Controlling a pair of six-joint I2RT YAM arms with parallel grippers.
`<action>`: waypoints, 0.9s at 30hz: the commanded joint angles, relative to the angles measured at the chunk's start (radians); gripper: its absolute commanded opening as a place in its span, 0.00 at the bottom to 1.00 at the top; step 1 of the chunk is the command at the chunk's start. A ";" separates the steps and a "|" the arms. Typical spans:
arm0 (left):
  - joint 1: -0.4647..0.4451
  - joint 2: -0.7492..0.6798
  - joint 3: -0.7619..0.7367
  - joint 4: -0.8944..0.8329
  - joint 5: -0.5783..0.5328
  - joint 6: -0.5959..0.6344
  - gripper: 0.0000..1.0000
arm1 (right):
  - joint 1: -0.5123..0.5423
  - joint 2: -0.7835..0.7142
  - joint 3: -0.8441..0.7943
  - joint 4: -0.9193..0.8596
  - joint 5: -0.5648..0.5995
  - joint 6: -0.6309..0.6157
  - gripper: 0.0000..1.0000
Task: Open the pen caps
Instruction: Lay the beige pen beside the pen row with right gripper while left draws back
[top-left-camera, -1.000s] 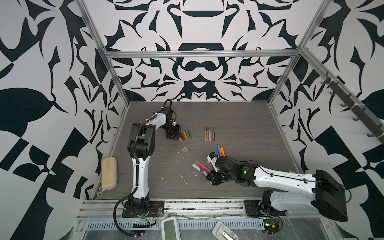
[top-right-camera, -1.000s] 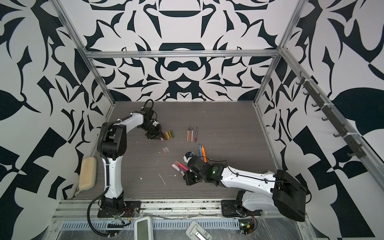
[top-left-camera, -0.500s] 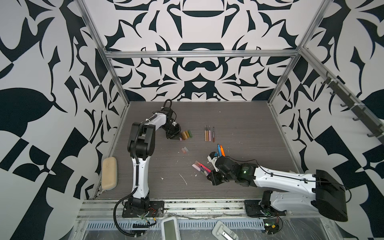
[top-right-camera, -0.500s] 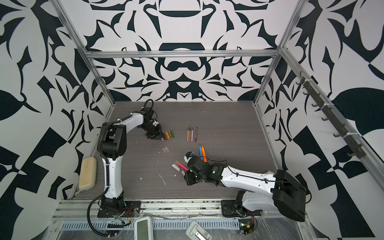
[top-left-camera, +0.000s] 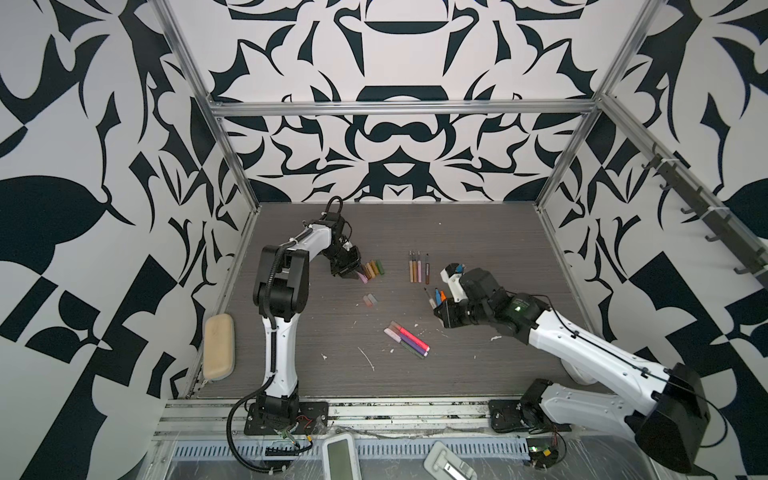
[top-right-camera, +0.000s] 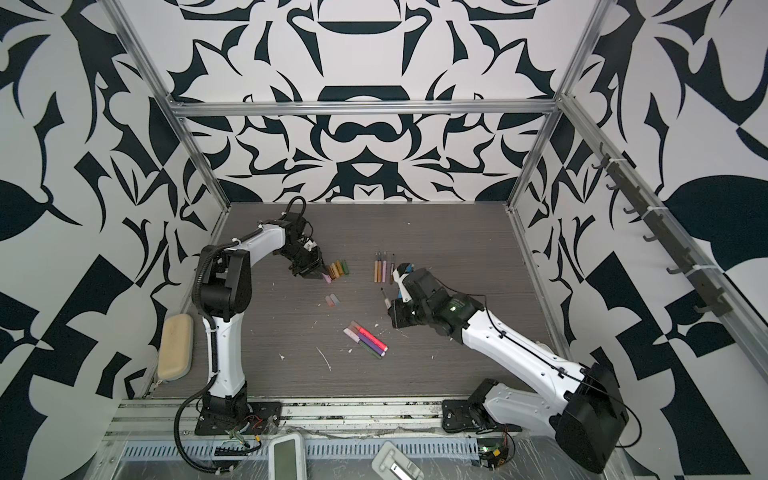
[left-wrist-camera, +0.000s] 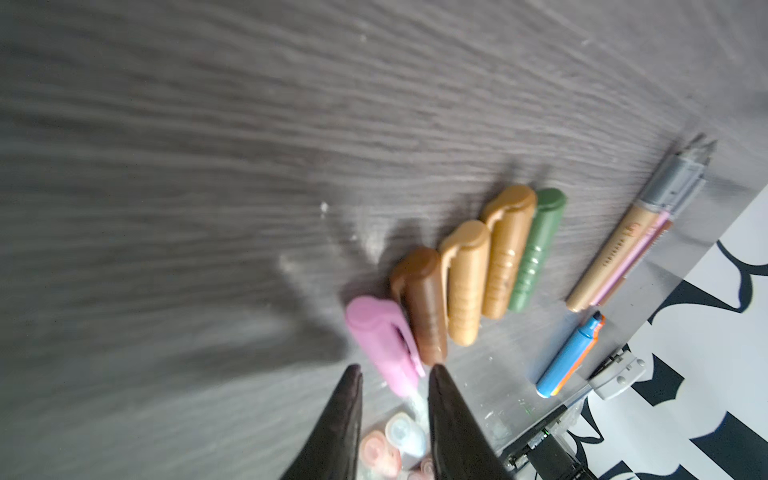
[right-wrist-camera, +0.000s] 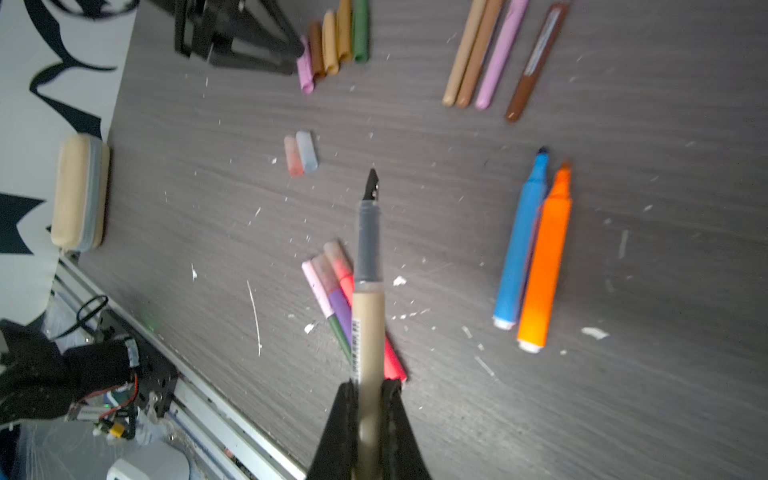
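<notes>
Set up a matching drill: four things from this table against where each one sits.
Things:
1. pink cap
2. beige pen
3. orange marker
4. pouch

Places:
A. clamped in the right gripper
B. at the table's left edge
C. beside the brown cap, just ahead of the open left gripper
D. beside the blue marker

Pairs: 1-C, 2-A, 3-D, 4-B

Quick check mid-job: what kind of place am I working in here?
Most likely a robot lab test cell: black-and-white patterned panels on a metal frame box in a grey table, with the left arm and right arm bolted along its front edge.
</notes>
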 joint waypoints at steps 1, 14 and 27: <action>0.007 -0.116 0.048 -0.024 0.065 0.054 0.29 | -0.110 0.039 0.054 -0.032 -0.063 -0.107 0.00; 0.020 -0.457 -0.098 0.226 0.049 0.036 0.27 | -0.348 0.494 0.097 0.413 -0.151 -0.057 0.00; 0.101 -0.448 -0.108 0.250 0.118 -0.036 0.26 | -0.348 0.761 0.187 0.605 -0.180 0.013 0.00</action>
